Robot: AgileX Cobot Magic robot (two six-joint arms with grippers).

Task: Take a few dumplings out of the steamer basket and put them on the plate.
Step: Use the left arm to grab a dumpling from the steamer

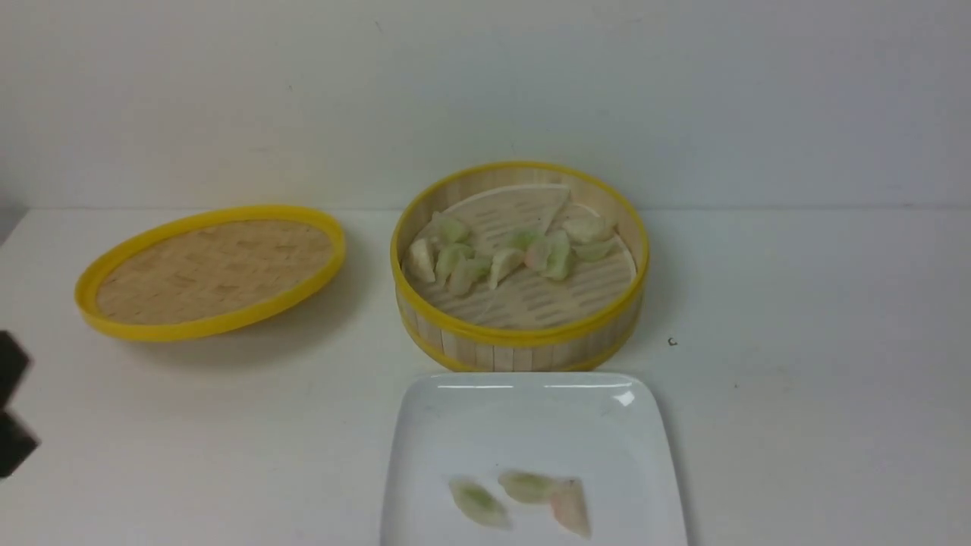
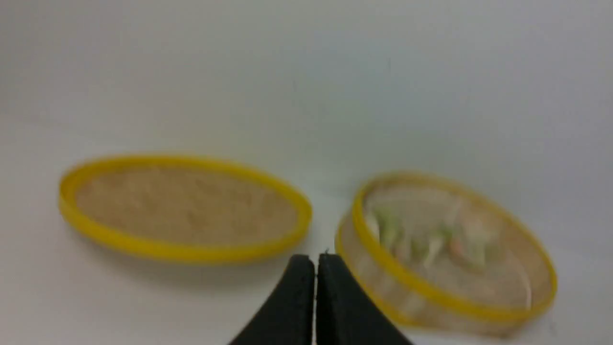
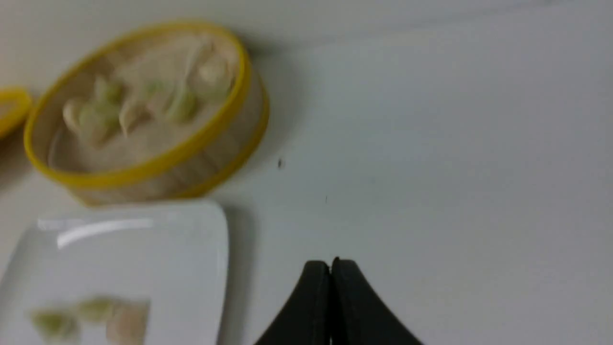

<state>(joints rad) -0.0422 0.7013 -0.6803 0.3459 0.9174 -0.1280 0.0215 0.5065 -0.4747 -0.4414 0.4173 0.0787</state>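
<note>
you have three dumplings (image 1: 529,487) lying on the plate (image 1: 531,417): two pale green ones and a pale pink one, close together toward its near edge. the plate is white, glossy and square with rounded corners. it sits at the near middle of the table (image 1: 796,394), with its far edge just beside the steamer basket (image 1: 523,340). the basket stands upright behind the plate, and a loose cluster of more dumplings, green, whitish and pinkish, lies across the middle of its slatted floor. to the robot's left of the basket, apart from it, rests the flat yellow-rimmed lid (image 1: 212,269). a small dark speck (image 1: 672,342) marks the table just right of the basket. the left gripper (image 2: 315,268) has its jaws pressed together with nothing between them, over bare table short of the lid and the basket. the right gripper (image 3: 331,270) likewise has its jaws pressed together and empty, over bare table to the right of the plate, apart from the dumplings. a plain pale wall (image 1: 485,91) backs the table.
</note>
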